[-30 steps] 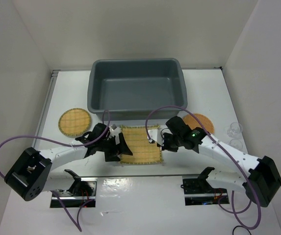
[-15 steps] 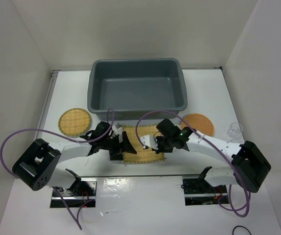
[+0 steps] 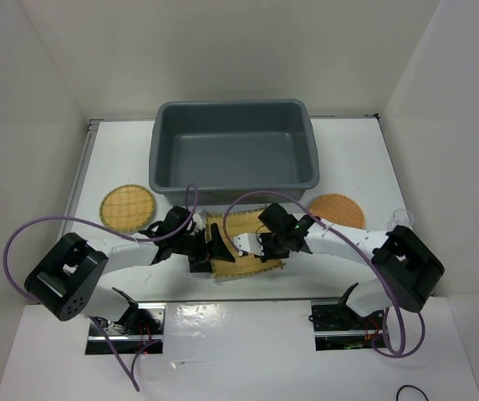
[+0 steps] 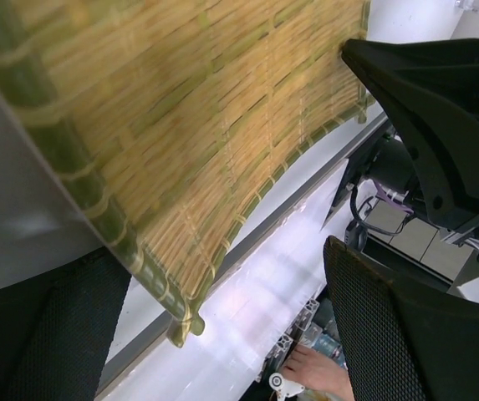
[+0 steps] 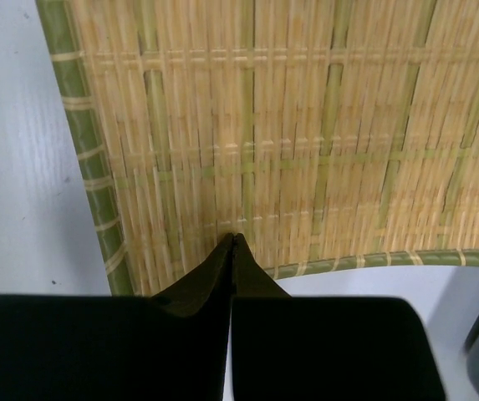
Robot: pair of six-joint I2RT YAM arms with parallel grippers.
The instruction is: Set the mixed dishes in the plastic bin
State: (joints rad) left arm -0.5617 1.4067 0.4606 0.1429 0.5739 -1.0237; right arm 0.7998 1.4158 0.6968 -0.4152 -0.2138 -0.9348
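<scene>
Straw mat (image 3: 241, 251) lies at 6 o'clock of the plastic bin (image 3: 222, 190). Left gripper (image 3: 210, 251) is at its 9 o'clock edge, jaws spread, edge apparently lifted. Right gripper (image 5: 233, 238) has jaws pressed together, tip on the weave.

My right pincer (image 3: 252, 243): lowered onto right part of mat (image 3: 247, 263) | my left pincer (image 3: 215, 249): nudged right | mat: now buckled, narrower.

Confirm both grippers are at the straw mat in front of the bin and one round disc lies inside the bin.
Wrong about the disc. The top external view shows the bin empty; the left disc and right disc lie on the table beside it. The left gripper and right gripper are at the straw mat.
</scene>
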